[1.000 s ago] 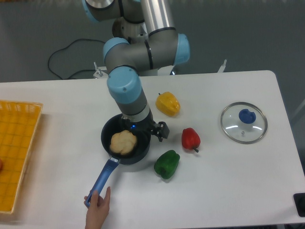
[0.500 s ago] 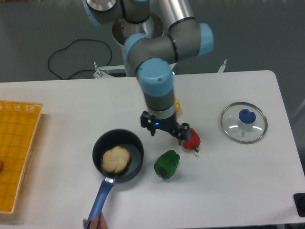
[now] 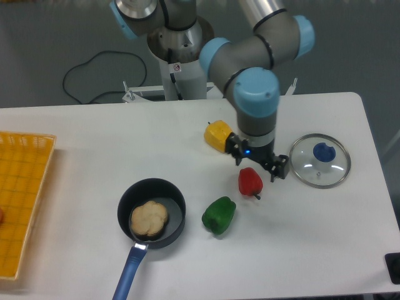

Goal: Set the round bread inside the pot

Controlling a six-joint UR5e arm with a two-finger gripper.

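Observation:
The round bread (image 3: 149, 218), a pale tan lumpy bun, lies inside the pot (image 3: 165, 195), a dark round saucepan with a long blue handle (image 3: 127, 279) pointing to the front edge. My gripper (image 3: 257, 160) hangs far to the right of the pot, above the table between the yellow pepper and the glass lid, just behind the red pepper. It holds nothing; its fingers point down and stand wide open.
A yellow pepper (image 3: 216, 135) sits behind the gripper's left side, a red pepper (image 3: 250, 181) just in front of it, a green pepper (image 3: 219, 214) right of the pot. A glass lid with blue knob (image 3: 319, 160) lies at the right. A yellow basket (image 3: 25, 200) is at the left edge.
The gripper has swung right, from over the pot to beside the lid. The pot with the bread has slid left and forward. The hand on the handle has gone.

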